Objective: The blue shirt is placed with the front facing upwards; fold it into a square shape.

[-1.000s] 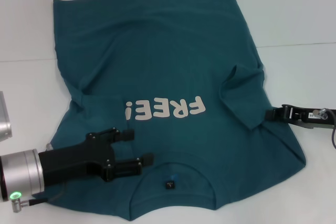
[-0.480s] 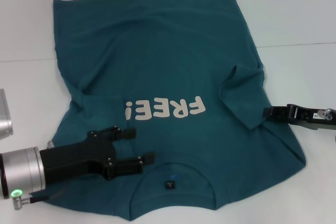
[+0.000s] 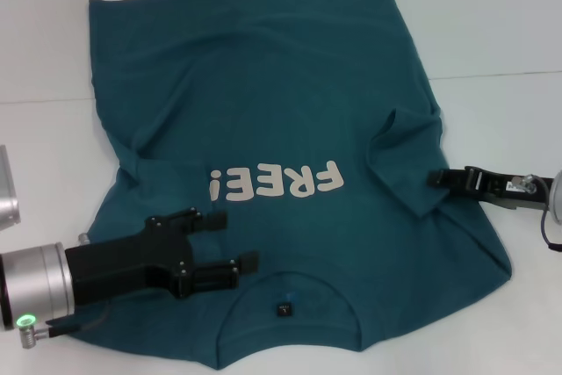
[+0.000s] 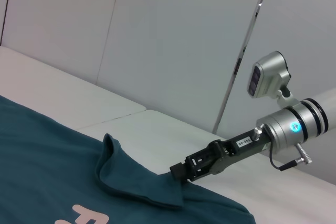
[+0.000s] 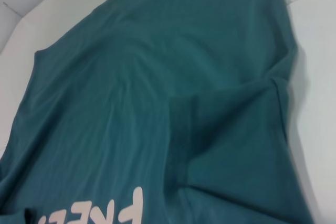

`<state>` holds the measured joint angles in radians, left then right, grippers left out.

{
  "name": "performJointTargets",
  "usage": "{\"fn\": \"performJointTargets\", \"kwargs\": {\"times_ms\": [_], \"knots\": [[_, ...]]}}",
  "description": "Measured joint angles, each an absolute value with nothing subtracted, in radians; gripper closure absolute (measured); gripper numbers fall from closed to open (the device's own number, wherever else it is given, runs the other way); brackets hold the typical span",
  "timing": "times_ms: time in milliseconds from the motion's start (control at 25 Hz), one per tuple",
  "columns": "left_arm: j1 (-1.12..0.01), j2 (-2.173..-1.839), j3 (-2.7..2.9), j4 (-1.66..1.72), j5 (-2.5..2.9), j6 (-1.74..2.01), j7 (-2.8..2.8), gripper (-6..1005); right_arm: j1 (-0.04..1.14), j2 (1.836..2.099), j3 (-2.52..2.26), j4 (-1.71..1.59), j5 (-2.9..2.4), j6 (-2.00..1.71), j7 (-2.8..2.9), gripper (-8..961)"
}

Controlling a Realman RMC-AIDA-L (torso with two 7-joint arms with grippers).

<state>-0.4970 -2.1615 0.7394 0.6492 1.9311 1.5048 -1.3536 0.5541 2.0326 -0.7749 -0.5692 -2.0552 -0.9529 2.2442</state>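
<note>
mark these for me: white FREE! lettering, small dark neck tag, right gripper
White "FREE!" lettering (image 3: 274, 183): head view, middle of the printed word on the dark teal-blue cotton shirt's chest.
Small dark neck tag (image 3: 284, 310): head view, centre of the tag inside the round collar.
Right gripper (image 3: 433, 176): head view, black fingertips at the folded right sleeve.

**Black fingers, silver wrists**

We see our left gripper (image 3: 226, 241) as a blocky black body with two slim black fingers studded with small screws, joined to a brushed silver cylindrical wrist (image 3: 35, 294) carrying a green indicator light. Our right gripper (image 4: 181, 171) is a narrow black assembly with a white label, on a silver wrist ringed in black, with a blue light, a thin black cable and a grey camera module (image 4: 269, 74).
</note>
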Motion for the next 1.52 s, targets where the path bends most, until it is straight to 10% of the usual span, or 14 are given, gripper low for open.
{"fn": "performJointTargets", "kwargs": {"times_ms": [480, 920, 1520], "knots": [[-0.497, -2.161, 0.739, 0.649, 1.931, 1.499, -1.354, 121, 0.567, 2.054, -0.782, -0.567, -2.056, -0.929, 2.233, 487], [-0.497, -2.162, 0.738, 0.649, 1.931, 1.496, -1.354, 122, 0.568, 2.049, -0.783, -0.570, -2.056, -0.975, 2.231, 930], [-0.498, -2.163, 0.738, 0.649, 1.930, 1.496, -1.353, 121, 0.628, 2.083, -0.820, -0.532, -2.059, -1.009, 2.215, 933]]}}
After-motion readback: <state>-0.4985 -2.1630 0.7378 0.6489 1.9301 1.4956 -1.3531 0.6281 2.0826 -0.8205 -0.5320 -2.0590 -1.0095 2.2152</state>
